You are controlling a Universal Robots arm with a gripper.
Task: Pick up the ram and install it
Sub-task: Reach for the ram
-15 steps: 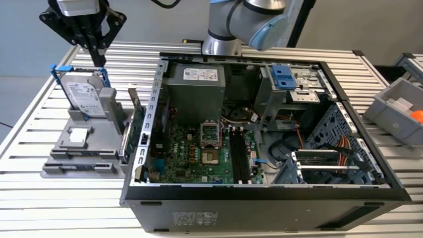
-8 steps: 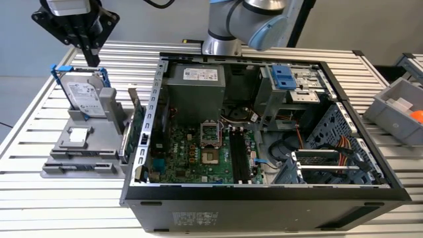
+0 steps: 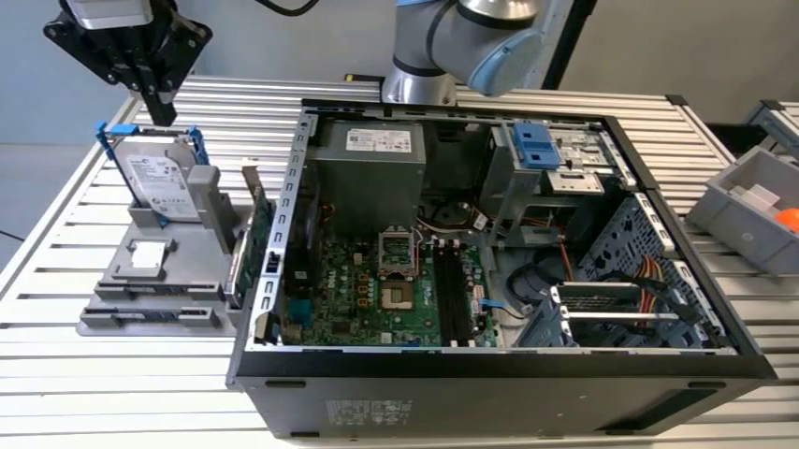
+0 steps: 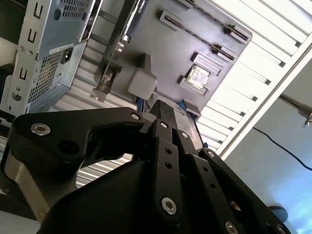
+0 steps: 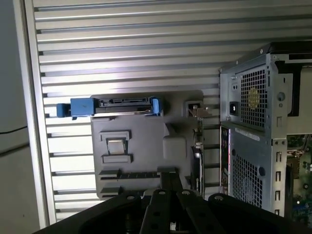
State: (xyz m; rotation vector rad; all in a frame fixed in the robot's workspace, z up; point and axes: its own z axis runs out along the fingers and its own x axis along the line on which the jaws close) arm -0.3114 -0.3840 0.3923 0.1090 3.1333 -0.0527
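The ram (image 5: 131, 174), a long, thin, dark circuit-board stick, stands on edge in a slot of the flat grey plastic holder (image 3: 112, 323), along the holder's side nearest the front edge of the slatted aluminium table (image 3: 75, 393). Nothing touches it from above, and bare slats lie in front of it and toward the exterior view's left.

Up the holder from it sits 1 small square chip (image 3: 148, 254). Behind that, the silver hard drive in its blue frame (image 3: 160, 173) stands upright at the holder's far end. The larger green card with a metal bracket (image 3: 256, 248) stands on edge along the holder's side nearest the big open black computer case (image 3: 500, 374), so it walls off the ram from the case.

The black gripper (image 3: 164, 114) hangs high over the hard drive, well apart from the ram, its 2 fingers pressed together with nothing between them.

Inside the case, the green motherboard (image 3: 362, 290) lies flat, with long black slots (image 3: 452, 295) beside the processor socket. At the table's edge on the exterior view's right sits a grey plastic bin (image 3: 749, 201).
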